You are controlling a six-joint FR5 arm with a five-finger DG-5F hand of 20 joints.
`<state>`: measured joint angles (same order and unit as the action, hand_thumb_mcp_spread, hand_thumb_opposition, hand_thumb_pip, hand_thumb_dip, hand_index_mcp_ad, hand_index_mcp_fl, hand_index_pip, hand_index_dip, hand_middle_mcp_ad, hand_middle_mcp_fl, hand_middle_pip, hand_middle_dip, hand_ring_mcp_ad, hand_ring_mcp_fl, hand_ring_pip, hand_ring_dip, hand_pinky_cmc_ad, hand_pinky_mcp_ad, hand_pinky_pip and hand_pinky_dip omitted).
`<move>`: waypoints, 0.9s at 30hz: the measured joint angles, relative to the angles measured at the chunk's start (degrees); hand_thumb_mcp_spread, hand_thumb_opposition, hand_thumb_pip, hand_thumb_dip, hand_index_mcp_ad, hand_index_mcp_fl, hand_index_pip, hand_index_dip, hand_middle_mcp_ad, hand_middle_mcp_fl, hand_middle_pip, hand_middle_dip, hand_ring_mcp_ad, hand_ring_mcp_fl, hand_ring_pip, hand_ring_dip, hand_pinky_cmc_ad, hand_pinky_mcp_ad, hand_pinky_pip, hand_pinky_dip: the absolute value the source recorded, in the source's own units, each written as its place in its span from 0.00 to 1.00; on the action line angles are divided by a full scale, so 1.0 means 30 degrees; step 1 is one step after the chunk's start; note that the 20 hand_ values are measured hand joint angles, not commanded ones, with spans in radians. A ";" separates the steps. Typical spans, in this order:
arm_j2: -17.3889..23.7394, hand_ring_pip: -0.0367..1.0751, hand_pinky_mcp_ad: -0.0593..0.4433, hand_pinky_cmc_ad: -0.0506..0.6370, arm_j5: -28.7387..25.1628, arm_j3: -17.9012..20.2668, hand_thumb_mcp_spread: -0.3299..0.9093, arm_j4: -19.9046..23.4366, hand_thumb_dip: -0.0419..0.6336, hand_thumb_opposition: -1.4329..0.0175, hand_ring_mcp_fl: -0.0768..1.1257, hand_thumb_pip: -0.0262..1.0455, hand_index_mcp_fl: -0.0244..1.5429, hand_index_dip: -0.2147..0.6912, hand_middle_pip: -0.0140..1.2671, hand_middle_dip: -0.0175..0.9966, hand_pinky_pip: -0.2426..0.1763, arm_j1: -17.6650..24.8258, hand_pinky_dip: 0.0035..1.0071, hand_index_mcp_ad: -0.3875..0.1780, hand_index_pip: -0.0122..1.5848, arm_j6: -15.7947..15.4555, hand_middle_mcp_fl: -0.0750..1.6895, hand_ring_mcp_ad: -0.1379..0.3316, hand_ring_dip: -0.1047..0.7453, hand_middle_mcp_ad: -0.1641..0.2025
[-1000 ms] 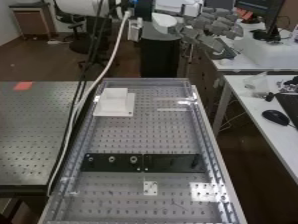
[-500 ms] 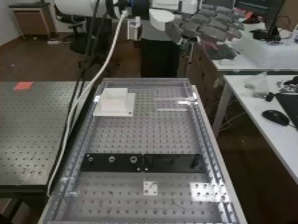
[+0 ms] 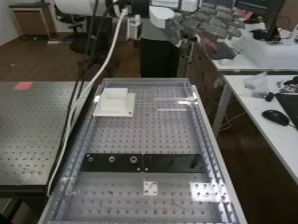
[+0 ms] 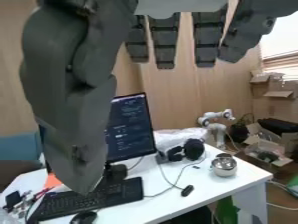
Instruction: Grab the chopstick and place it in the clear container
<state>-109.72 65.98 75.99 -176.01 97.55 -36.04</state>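
The hand [image 3: 211, 24] had shifted slightly from a second earlier, its fingers relaxed and apart; the white block [image 3: 114, 104] stayed put on the surface [image 3: 149, 135].

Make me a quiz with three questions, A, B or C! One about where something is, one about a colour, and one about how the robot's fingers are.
1. Where is the white block on the bench?
A near end
B middle
C far end

2. What colour are the headphones?
A black
B yellow
C green

3. How are the hand's fingers?
A in a fist
B straight
C crossed

1 C: it sits beyond the black plates.
2 A: their ear cup is black.
3 B: they hang uncurled.
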 joint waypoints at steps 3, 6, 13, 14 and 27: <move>0.0002 0.12 0.56 0.53 0.0324 -0.0019 0.42 -0.0021 0.18 0.21 0.14 0.52 0.07 0.20 0.15 0.07 0.25 -0.0016 0.15 0.76 0.08 -0.0043 0.07 0.83 0.08 0.76; -0.0003 0.12 0.56 0.53 0.0322 -0.0065 0.42 -0.0085 0.18 0.21 0.14 0.53 0.07 0.20 0.15 0.07 0.25 -0.0019 0.15 0.77 0.08 -0.0061 0.07 0.83 0.08 0.79; -0.0019 0.12 0.56 0.53 0.0127 -0.0060 0.41 -0.0052 0.20 0.21 0.14 0.53 0.07 0.20 0.15 0.07 0.25 0.0022 0.15 0.77 0.08 -0.0099 0.07 0.83 0.08 0.79; -0.0018 0.12 0.56 0.53 0.0094 -0.0056 0.41 -0.0040 0.20 0.21 0.14 0.54 0.07 0.20 0.15 0.07 0.25 0.0024 0.15 0.77 0.08 -0.0102 0.07 0.83 0.08 0.79; -0.0028 0.12 0.57 0.53 -0.0032 -0.0006 0.41 0.0145 0.20 0.21 0.14 0.54 0.07 0.20 0.15 0.07 0.25 0.0103 0.15 0.77 0.08 -0.0099 0.07 0.82 0.08 0.79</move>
<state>-109.80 65.88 75.97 -175.57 97.86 -36.33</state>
